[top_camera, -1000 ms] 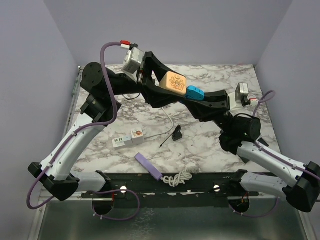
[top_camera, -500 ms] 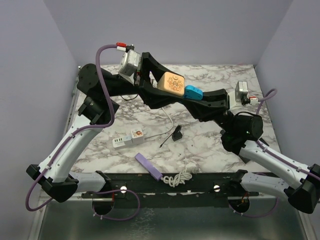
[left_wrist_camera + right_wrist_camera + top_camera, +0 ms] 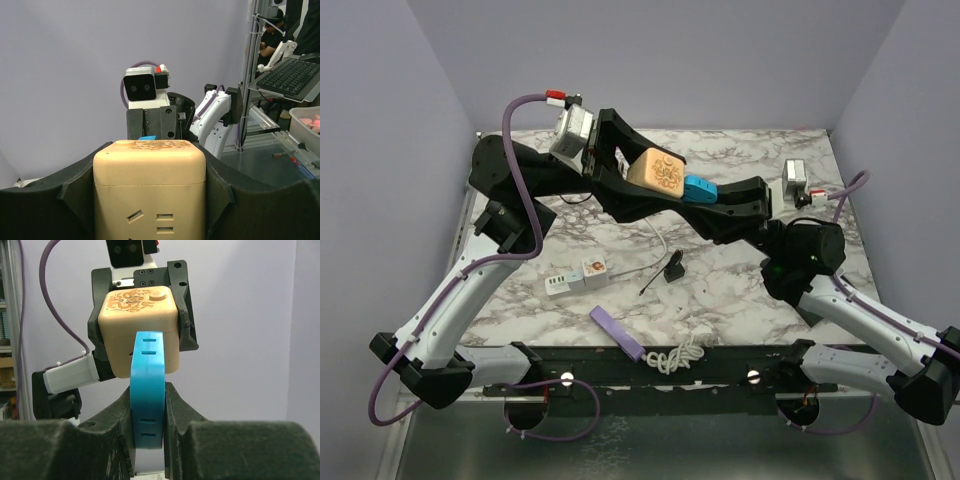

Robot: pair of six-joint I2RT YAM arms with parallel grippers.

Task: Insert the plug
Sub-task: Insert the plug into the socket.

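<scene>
Jaws pinch plug, cube; wrists show slots.

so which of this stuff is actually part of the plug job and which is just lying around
In the job: beige socket cube, held by left gripper; blue plug, held by right gripper.
Lying about: white power strip, purple bar, coiled white cord, small black connector.

- The left arm reached up and across to the middle, high in the air.
- The left gripper squeezed a tan cube from both sides.
- The right arm reached up to meet it.
- The right gripper was nearly closed, pinching a thin blue plug.
</scene>
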